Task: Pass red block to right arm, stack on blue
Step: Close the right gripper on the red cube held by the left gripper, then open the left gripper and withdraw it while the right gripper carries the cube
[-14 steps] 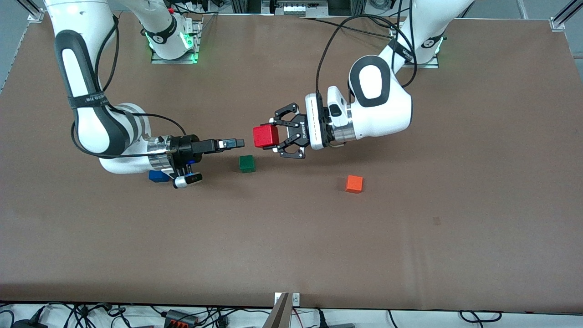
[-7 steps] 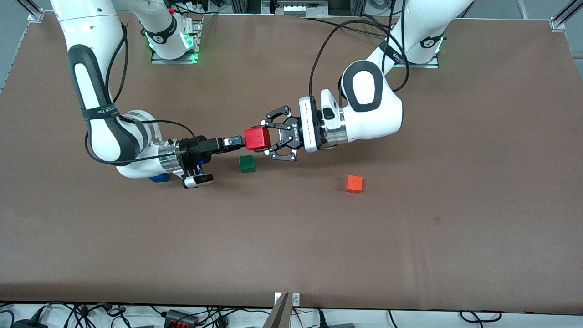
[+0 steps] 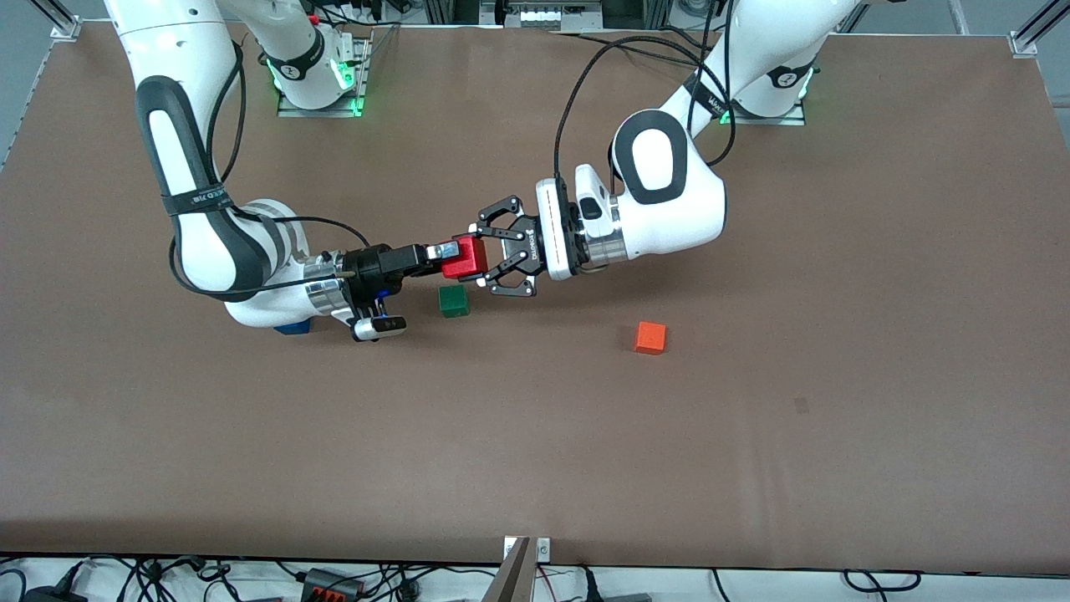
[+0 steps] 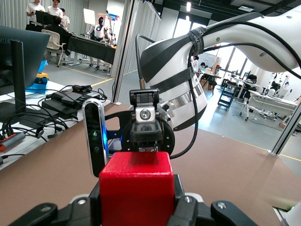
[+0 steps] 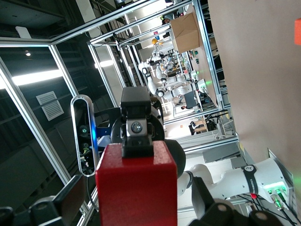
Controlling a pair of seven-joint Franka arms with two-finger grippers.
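The red block (image 3: 466, 259) hangs in the air over the table near the green cube. My left gripper (image 3: 478, 257) is shut on it, with a finger pressed on each side; it fills the left wrist view (image 4: 136, 188). My right gripper (image 3: 447, 251) is open with its fingers around the same block, one above and one below. In the right wrist view (image 5: 136, 188) the block sits between them with a gap on each side. The blue cube (image 3: 291, 328) lies on the table under the right arm's wrist and is mostly hidden.
A green cube (image 3: 453, 301) lies on the brown table (image 3: 535, 451) just below the two grippers. An orange cube (image 3: 649, 337) lies toward the left arm's end of the table and shows in the right wrist view (image 5: 297, 32).
The two arms have closed in on each other. My left gripper carried the red block toward the right arm, and my open right gripper slid forward until its fingers straddle the block.
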